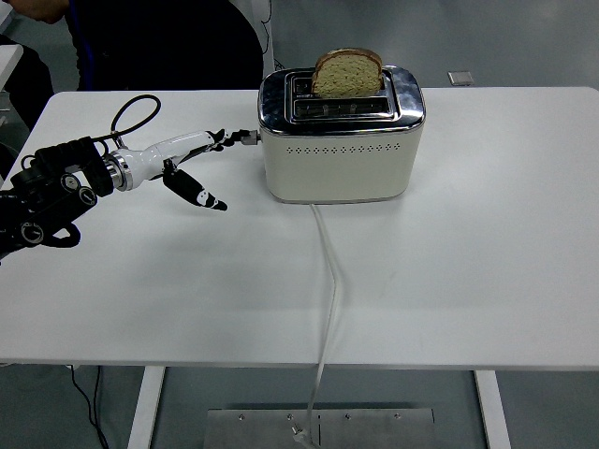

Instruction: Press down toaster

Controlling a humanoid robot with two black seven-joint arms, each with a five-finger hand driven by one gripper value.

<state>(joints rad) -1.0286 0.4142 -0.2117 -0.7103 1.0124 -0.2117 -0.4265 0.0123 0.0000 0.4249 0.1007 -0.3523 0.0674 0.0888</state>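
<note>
Bright, even overhead light — soft shadows, sharp focus, glare on toaster (pixel 340 136) chrome

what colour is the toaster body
Cream toaster body under a chrome top, seen in the head view.

White table (pixel 487 243), grey floor (pixel 524 47), person (pixel 159 42) behind.

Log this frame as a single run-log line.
left hand: open, fingertips at toaster lever | lever: up | bread slice: raised in toaster slot | right arm: out of view
</note>
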